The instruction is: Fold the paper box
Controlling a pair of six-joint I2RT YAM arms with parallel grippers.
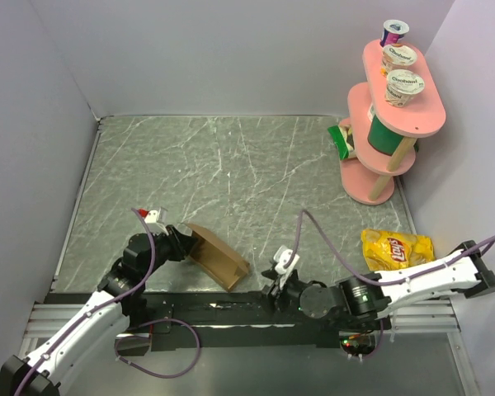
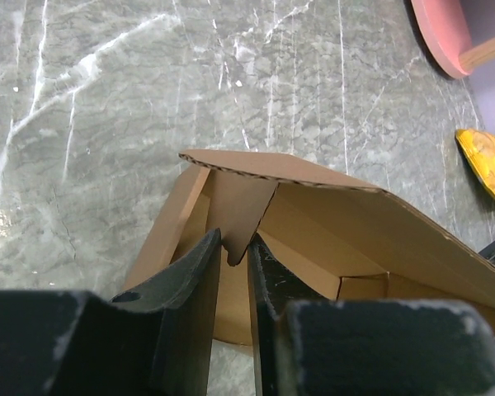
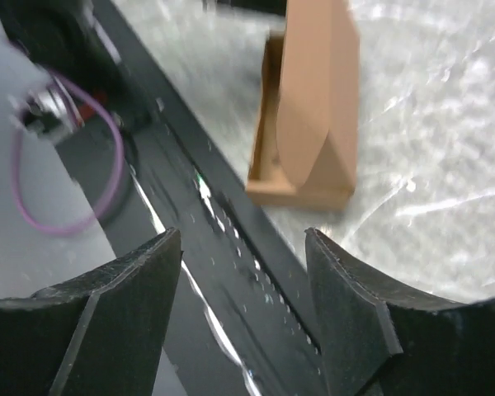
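The paper box (image 1: pixel 219 257) stands on the gray marbled bench (image 1: pixel 231 165), in the near part of it and a little left of the middle, close to the black rail (image 1: pixel 231 309) that runs along the near edge. It is plain brown cardboard and only partly folded. One long panel is raised and leans over the tray part like a slanted roof, and the low side walls are already upright.

The left hand (image 1: pixel 175 239) is at the left end of the box. In the left wrist view its two dark fingers (image 2: pixel 190 280) are clenched on a pointed cardboard flap of the box (image 2: pixel 313 206). The flap hangs down from the raised panel and its tip sits between them.

The right hand (image 1: pixel 282 268) is just right of the box, well above the black rail, and is apart from the cardboard. In its own view the hand (image 3: pixel 241 239) is released: the jaws stand wide with nothing between them. The box (image 3: pixel 313 107) shows beyond them, somewhat blurred.

A yellow chips bag (image 1: pixel 396 247) lies on the bench at the near right, well apart from the box. In the far right corner stands a pink three-level shelf stand (image 1: pixel 371 177). Yogurt cups (image 1: pixel 404 87) are on its upper level and a green container (image 1: pixel 385 134) is on the middle one.
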